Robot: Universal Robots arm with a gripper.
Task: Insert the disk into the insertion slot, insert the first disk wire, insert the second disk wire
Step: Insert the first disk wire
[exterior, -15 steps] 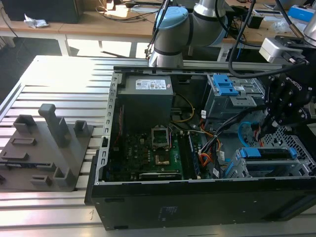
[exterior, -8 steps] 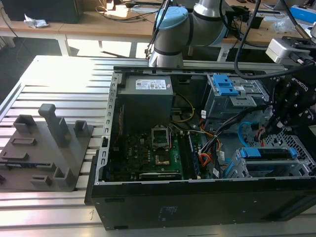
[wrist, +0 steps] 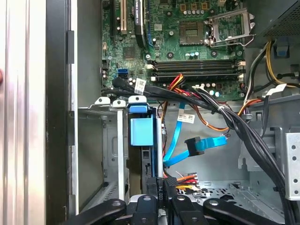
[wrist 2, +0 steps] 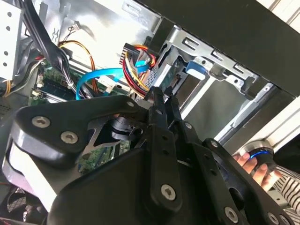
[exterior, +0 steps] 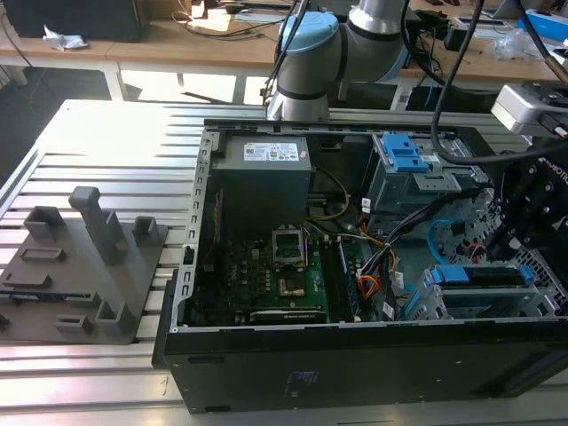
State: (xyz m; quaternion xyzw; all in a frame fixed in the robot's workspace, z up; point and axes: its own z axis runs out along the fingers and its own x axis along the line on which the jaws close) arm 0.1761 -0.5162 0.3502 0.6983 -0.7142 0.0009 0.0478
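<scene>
At the exterior view's right: grey metal disk in bright blue plastic caddy (exterior: 484, 275) sits in the silver perforated sheet-metal insertion slot (exterior: 428, 297) | first wrist view: black gripper (wrist: 162, 199) nearly closed, pinching black power plug (wrist: 162, 187) just beside disk end, mating unclear; blue flat data cable (wrist: 206, 143) hangs loose | second wrist view: red-yellow wire bundle (wrist 2: 136, 70) crowds fingertips (wrist 2: 157, 93) | risk: skewed plug jams or slips; loose cable snags

The disk (wrist: 140, 131) wore a bright blue caddy within the silver-grey insertion slot (wrist: 108, 140). Beside the disk ran a light-blue cable (wrist: 174, 140) and a black connector (wrist: 162, 188) with red and yellow wires. Beyond the disk, the motherboard (wrist: 187, 42) was green.
</scene>
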